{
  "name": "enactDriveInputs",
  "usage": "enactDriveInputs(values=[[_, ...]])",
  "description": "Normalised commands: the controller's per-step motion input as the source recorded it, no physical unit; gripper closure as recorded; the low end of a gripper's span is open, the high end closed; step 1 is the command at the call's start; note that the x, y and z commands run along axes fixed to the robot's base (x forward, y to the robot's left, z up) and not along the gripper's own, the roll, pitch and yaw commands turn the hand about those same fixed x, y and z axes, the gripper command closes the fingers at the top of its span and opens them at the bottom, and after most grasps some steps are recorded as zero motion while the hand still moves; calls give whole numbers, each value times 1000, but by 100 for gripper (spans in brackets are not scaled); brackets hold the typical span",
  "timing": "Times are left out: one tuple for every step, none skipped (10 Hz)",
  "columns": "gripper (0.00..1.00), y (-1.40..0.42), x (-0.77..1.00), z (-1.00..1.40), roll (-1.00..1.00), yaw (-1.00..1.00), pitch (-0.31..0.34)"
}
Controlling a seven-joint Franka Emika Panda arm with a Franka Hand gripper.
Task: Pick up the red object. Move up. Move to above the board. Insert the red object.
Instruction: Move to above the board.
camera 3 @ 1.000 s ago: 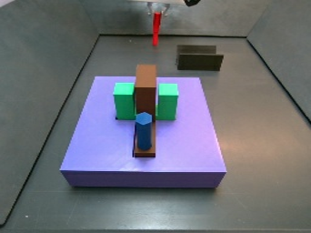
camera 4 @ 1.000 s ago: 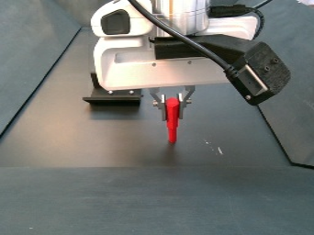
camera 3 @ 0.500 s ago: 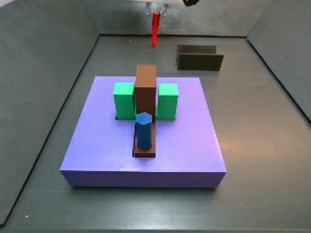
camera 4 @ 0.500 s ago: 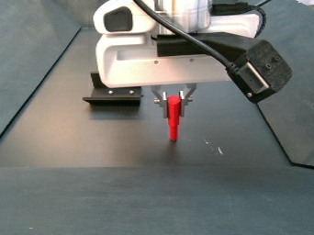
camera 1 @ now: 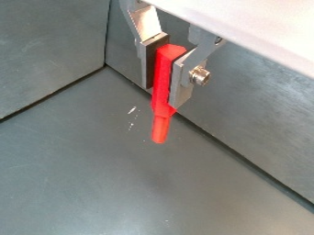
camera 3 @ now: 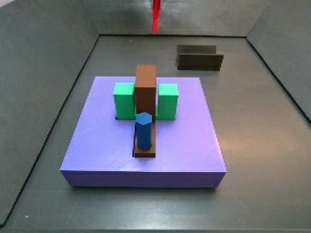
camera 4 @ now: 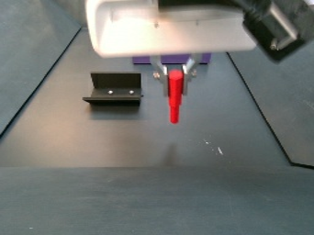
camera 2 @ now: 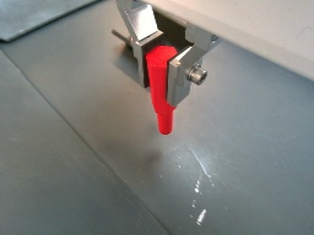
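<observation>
Gripper [camera 1: 167, 72] top-centre, silver plate jaws clamped on smooth tapered red object [camera 1: 161, 96]; matte lavender board [camera 3: 183, 155] mid-frame.

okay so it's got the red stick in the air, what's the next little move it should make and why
Probably keep lifting it straight up, to get higher before going over to the board. The end effector is clamped on the red object, whose tip hangs clear of the floor in both wrist views. In a side view the red object sits near the back wall, well short of the board.

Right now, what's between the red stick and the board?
Only bare grey floor, as a side view shows. The hand holds the red stick up at the back, and the board lies nearer the camera, apart from it.
</observation>
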Motion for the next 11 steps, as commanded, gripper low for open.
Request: enactDriveInputs(values=[[100, -4, -21, 1400, -13, 0, 37], [100, -7, -31, 1400, 5, 2, 37], [100, 3, 28, 1400, 9, 6, 30], [100, 13, 52, 1400, -3, 4, 57], [100, 7, 27, 767, -5, -5, 91], [100, -1, 30, 269, 5, 4, 64], [100, -1400, -54, 140, -86, -111, 55], [100, -1400, -60, 140, -38, -81, 32], [100, -1400, -70, 141, -6, -52, -6], [100, -1400, -76, 136, -26, -24, -21], [100, -1400, -65, 134, 5, -16, -1]])
